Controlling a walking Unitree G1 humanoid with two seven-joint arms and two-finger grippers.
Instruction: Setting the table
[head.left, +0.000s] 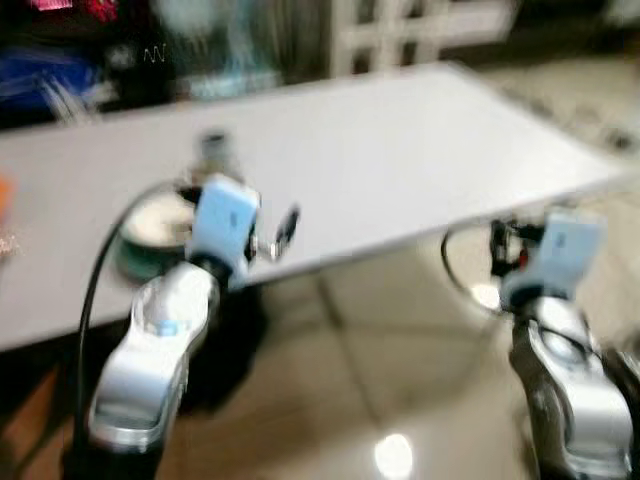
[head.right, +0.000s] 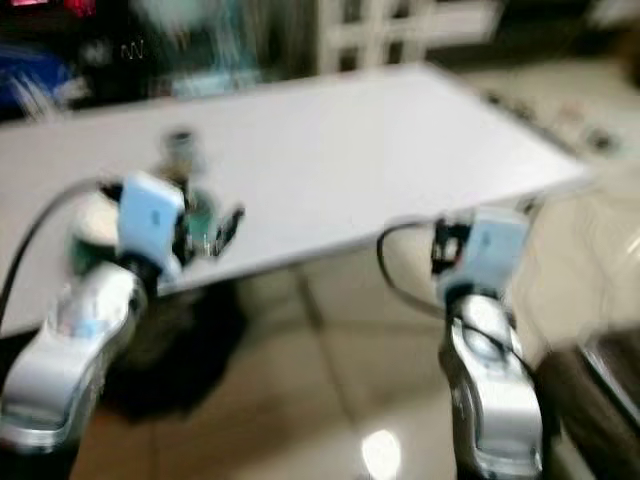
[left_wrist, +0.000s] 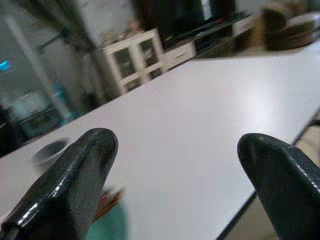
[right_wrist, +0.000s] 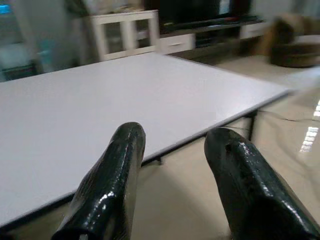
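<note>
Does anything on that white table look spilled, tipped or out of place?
Nothing stands out. The white table is mostly bare; a teal-rimmed bowl sits upright near its front edge by the left gripper, whose fingers are spread and hold nothing. The right gripper hangs off the table, over the floor. The pictures are blurred, so small flaws could hide.

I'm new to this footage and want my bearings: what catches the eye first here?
A long white table runs across the room, mostly bare. Near its front edge, by the left gripper, whose fingers are spread wide, sits a stack of bowls, blurred. The right gripper hovers off the table's edge over the glossy tiled floor, fingers apart.
</note>
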